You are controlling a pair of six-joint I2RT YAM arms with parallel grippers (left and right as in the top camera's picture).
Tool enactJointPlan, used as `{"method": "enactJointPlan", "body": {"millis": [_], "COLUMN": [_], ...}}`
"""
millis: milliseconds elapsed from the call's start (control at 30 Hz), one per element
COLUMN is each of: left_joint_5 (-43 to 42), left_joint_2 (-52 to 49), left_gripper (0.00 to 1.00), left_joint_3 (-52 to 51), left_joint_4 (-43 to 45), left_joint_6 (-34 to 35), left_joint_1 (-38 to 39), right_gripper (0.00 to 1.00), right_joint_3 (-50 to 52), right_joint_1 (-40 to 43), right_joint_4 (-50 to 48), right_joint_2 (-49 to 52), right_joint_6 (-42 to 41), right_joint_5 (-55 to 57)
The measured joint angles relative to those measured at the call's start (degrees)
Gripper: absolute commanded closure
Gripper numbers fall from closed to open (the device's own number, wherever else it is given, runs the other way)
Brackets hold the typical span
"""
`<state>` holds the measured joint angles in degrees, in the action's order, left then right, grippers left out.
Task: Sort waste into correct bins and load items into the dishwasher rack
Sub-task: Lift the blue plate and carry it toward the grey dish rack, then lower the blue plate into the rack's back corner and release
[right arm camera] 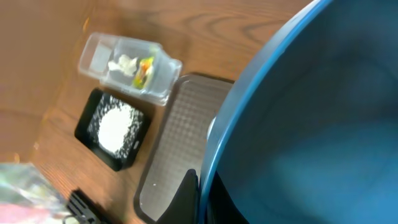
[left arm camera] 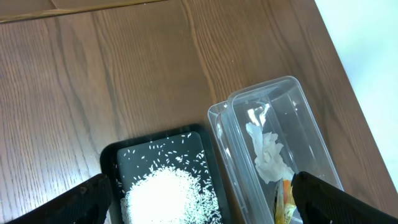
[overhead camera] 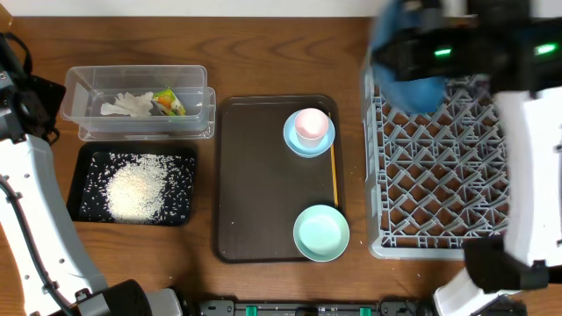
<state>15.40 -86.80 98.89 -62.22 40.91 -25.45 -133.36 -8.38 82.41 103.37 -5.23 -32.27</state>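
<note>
Table (overhead camera: 263, 53), wood, carrying the following. Tub (overhead camera: 79, 83), clear, near the far left corner: holds the tissue (overhead camera: 127, 105) and, just beside it, the wrapper (overhead camera: 169, 102). Black tray (overhead camera: 183, 156), just in front of the tub on the left side: holds the rice (overhead camera: 136, 186), heaped in the middle with stray grains scattered round it. Brown tray (overhead camera: 255, 175), at the table's middle: carries the dish (overhead camera: 294, 140) at its far right corner, with the cup (overhead camera: 310, 123) standing on the dish, and the bowl (overhead camera: 321, 233) at its near right corner, overlapping the tray's edge. Rack (overhead camera: 439, 175), along the right edge of the table, nothing on its lattice. Plate (overhead camera: 413, 88), blurred, tilted above the rack's far left corner, pinched at its rim by the right gripper (right arm camera: 198, 196), jaws closed on it. Left gripper (left arm camera: 211, 208), above the black tray and tub, fingers (left arm camera: 87, 199) spread wide, holding nothing.
</note>
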Motion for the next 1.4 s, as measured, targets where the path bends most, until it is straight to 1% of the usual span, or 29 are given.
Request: {"method": "enactJointPlan", "body": {"millis": [33,167,233,300,433,567,767,967,1100,1400], "left_joint_5": [0.0,0.0,0.0,0.0,0.0,0.0,0.0,0.0,0.0,0.0], "left_joint_2": [0.0,0.0,0.0,0.0,0.0,0.0,0.0,0.0,0.0,0.0], "left_gripper": [0.05,0.05,0.05,0.05,0.05,0.05,0.05,0.05,0.05,0.05], "left_joint_3": [0.0,0.0,0.0,0.0,0.0,0.0,0.0,0.0,0.0,0.0], "left_joint_4": [0.0,0.0,0.0,0.0,0.0,0.0,0.0,0.0,0.0,0.0], "left_joint_6": [0.0,0.0,0.0,0.0,0.0,0.0,0.0,0.0,0.0,0.0], "left_joint_1": [0.0,0.0,0.0,0.0,0.0,0.0,0.0,0.0,0.0,0.0], "right_gripper": [0.99,0.99,0.99,0.99,0.99,0.99,0.99,0.99,0.99,0.99], "right_joint_3": [0.7,4.0,7.6,11.4,19.4,27.6,39.0,46.3,49.2,49.6], "right_joint_1": [5.3,16.7,22.2,26.4,31.6,34.2,35.2,35.3,36.0,39.9], "right_joint_4": [0.1,-2.0,-5.1,-8.6,-16.9,-26.4,-41.5,-50.8,-53.8,-54.2], "right_joint_2": [0.2,1.3,1.5,1.7,1.9,1.9,2.0,2.0,2.0,2.0], "right_joint_6": [1.6,5.2,7.0,8.8,10.9,11.8,10.5,8.5,8.0,7.2], "right_joint_5": [-3.2,-13.0,-19.0,-25.2,-35.3,-41.8,-47.5,-49.6,-50.1,-50.5]}}
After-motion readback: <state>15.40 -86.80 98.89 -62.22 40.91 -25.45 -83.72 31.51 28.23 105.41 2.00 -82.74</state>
